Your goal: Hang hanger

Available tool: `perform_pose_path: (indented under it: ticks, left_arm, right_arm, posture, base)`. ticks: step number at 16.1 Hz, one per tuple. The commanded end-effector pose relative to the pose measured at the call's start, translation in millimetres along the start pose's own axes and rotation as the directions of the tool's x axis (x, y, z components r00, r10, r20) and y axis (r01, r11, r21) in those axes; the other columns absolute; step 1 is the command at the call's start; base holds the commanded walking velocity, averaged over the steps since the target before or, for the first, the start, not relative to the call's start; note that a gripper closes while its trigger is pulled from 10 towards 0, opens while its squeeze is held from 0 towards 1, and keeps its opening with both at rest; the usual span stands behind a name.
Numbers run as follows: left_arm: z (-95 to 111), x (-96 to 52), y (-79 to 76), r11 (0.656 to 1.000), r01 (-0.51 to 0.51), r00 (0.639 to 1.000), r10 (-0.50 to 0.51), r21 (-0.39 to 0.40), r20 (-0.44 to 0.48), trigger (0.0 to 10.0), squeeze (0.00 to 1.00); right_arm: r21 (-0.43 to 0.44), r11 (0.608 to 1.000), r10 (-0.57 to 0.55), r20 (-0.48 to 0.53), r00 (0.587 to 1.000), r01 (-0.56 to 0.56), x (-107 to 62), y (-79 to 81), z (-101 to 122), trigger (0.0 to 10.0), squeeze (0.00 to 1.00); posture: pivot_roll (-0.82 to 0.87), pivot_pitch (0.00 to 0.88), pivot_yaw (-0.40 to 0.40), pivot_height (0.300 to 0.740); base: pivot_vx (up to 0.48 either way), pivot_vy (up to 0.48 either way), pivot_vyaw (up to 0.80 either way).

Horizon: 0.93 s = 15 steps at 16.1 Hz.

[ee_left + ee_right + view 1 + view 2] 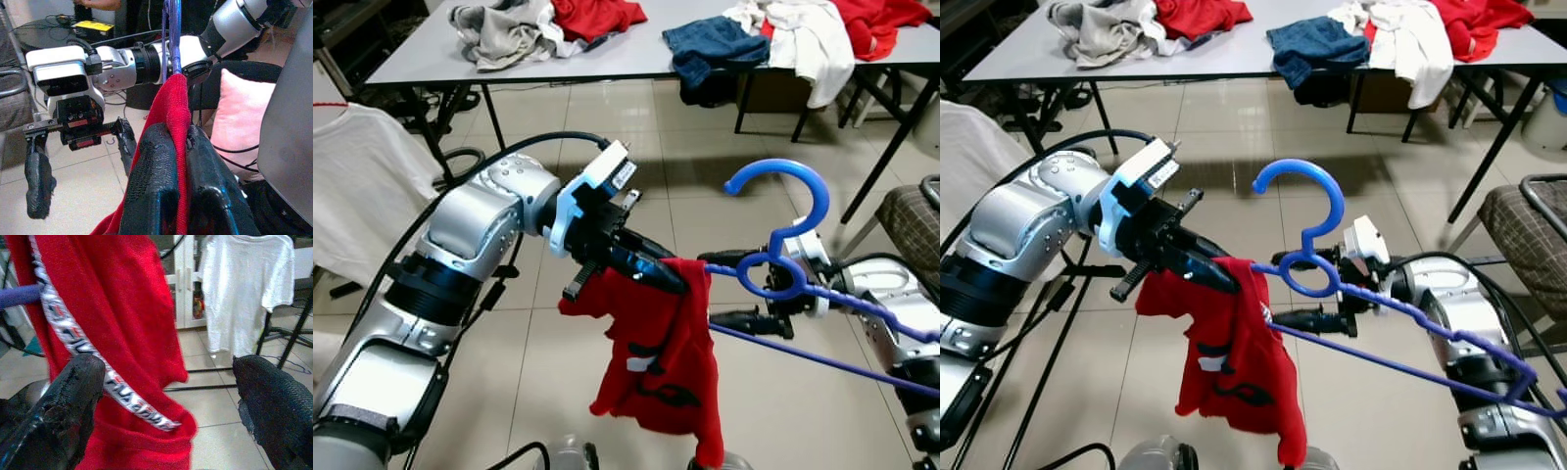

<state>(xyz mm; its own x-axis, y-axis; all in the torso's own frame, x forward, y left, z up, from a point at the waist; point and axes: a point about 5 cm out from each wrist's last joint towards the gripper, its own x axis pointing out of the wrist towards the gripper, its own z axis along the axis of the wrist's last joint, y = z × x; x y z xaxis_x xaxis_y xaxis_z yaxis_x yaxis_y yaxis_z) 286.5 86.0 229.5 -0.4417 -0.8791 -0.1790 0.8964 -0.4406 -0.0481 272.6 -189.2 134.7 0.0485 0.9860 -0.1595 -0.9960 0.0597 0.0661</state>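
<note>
A blue plastic hanger (784, 213) hangs in mid-air before me, hook up, with its neck beside my right wrist. One of its arms runs into a red garment (661, 367) that droops from it. My left gripper (674, 278) is shut on the top of that red cloth where the hanger arm enters; in the left wrist view its fingers (146, 176) pinch the fold (173, 112). My right gripper (736, 291) stands open just under the hanger's neck, with nothing between its fingers (63, 401). The red garment (122, 308) hangs directly ahead of it.
One long grey table (626, 59) at the back carries heaps of clothes. A white T-shirt (357, 186) hangs at the left, and a plaid-cushioned chair (911, 220) stands at the right. Bare tiled floor (538, 362) lies below.
</note>
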Motion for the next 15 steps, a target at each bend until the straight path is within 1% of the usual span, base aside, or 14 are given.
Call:
perform_pose_path:
  ticks: [1,4,5,8,9,10,11,13,14,15]
  left_arm:
    - [6.9,0.6,0.6,0.999,0.017,1.0,-0.017,0.029,-0.007,0.0,0.0]
    - [8.8,3.1,0.3,0.999,0.03,1.0,-0.029,0.037,-0.008,0.0,0.0]
    - [10.9,5.3,-0.7,0.998,0.042,0.999,-0.041,0.045,-0.007,0.0,0.0]
    - [13.9,8.3,-2.5,0.996,0.062,0.998,-0.061,0.059,-0.014,0.0,0.0]
    - [15.7,9.7,-3.0,0.995,0.069,0.998,-0.068,0.068,-0.017,0.0,0.0]
    - [16.2,10.1,-3.1,0.995,0.071,0.997,-0.07,0.07,-0.017,0.0,0.0]
    - [17.4,11.5,-3.9,0.994,0.079,0.997,-0.078,0.076,-0.02,0.0,0.0]
    - [19.4,13.9,-5.6,0.992,0.093,0.995,-0.091,0.087,-0.03,0.0,0.0]
    - [21.0,15.2,-6.7,0.991,0.1,0.995,-0.098,0.093,-0.03,0.0,0.0]
    - [22.2,16.0,-7.3,0.99,0.104,0.994,-0.102,0.098,-0.029,0.0,0.0]
  right_arm:
    - [-0.02,1.0,0.016,0.004,1.0,-0.016,2.1,1.1,3.5,10.0,0.0]
    - [-0.022,1.0,0.01,-0.026,1.0,-0.01,8.8,-0.9,-1.3,10.0,0.0]
    - [-0.025,1.0,0.009,-0.054,0.998,-0.01,12.1,-2.3,-5.7,10.0,0.0]
    - [-0.034,0.998,0.051,-0.12,0.991,-0.056,17.2,-1.6,-11.6,10.0,0.0]
    - [-0.04,0.996,0.073,-0.179,0.981,-0.081,18.5,-1.5,-17.1,10.0,0.0]
    - [-0.041,0.995,0.078,-0.192,0.978,-0.087,18.7,-1.4,-18.7,10.0,0.0]
    - [-0.041,0.995,0.076,-0.236,0.969,-0.089,20.1,-2.3,-24.7,10.0,0.0]
    - [-0.026,0.997,0.058,-0.287,0.956,-0.069,23.7,-5.6,-33.0,10.0,0.0]
    - [-0.005,0.998,0.051,-0.309,0.95,-0.055,25.9,-6.8,-38.7,10.0,0.0]
    - [0.038,0.998,0.059,-0.34,0.939,-0.049,26.4,-6.3,-45.4,9.5,0.0]
  posture:
    - [-0.08,0.0,0.055,0.74]
    - [-0.07,0.0,0.055,0.74]
    - [-0.07,0.0,0.055,0.74]
    - [-0.07,0.0,0.053,0.74]
    - [-0.07,0.0,0.051,0.74]
    - [-0.07,0.0,0.051,0.74]
    - [-0.07,0.0,0.05,0.74]
    - [-0.07,0.0,0.05,0.74]
    - [-0.07,0.0,0.05,0.74]
    - [-0.07,0.0,0.05,0.74]
  base:
    - [0.0,0.0,0.0]
    - [0.0,0.0,0.0]
    - [0.0,0.0,0.0]
    - [0.0,0.0,0.0]
    - [0.0,0.0,0.0]
    - [0.0,0.0,0.0]
    - [0.0,0.0,0.0]
    - [0.0,0.0,0.0]
    - [0.0,0.0,0.0]
    - [0.0,0.0,0.0]
